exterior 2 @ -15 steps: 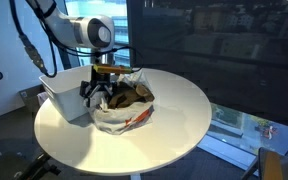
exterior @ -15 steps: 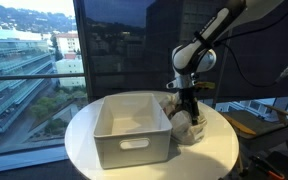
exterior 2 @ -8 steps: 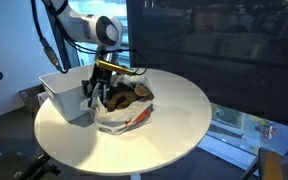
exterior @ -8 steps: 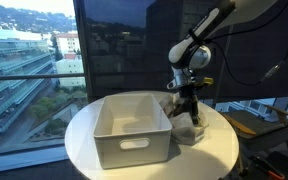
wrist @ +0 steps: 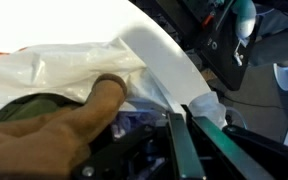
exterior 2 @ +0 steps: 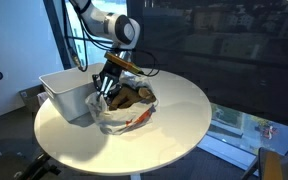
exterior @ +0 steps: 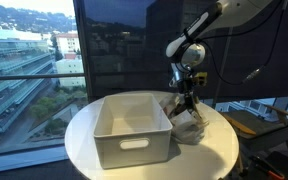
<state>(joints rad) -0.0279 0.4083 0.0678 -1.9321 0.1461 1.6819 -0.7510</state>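
The gripper (wrist: 179, 118) shows its state best in the wrist view. At the bottom of that frame its fingers stand nearly together, pinching a fold of the white bag (wrist: 74, 60), with a brown lump (wrist: 44, 125) at lower left. In an exterior view the bag sits mid-frame on the round table (exterior 2: 184, 110), just beside the tub (exterior 2: 66, 92).

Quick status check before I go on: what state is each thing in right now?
Gripper: shut, pinching the bag's white edge.
Plastic bag: crumpled, open at the top, sitting on the table, one edge between the fingers.
Brown item: inside the bag, partly covered by plastic.
Bin: upright, open-topped, beside the bag.
Table: carries bin and bag.
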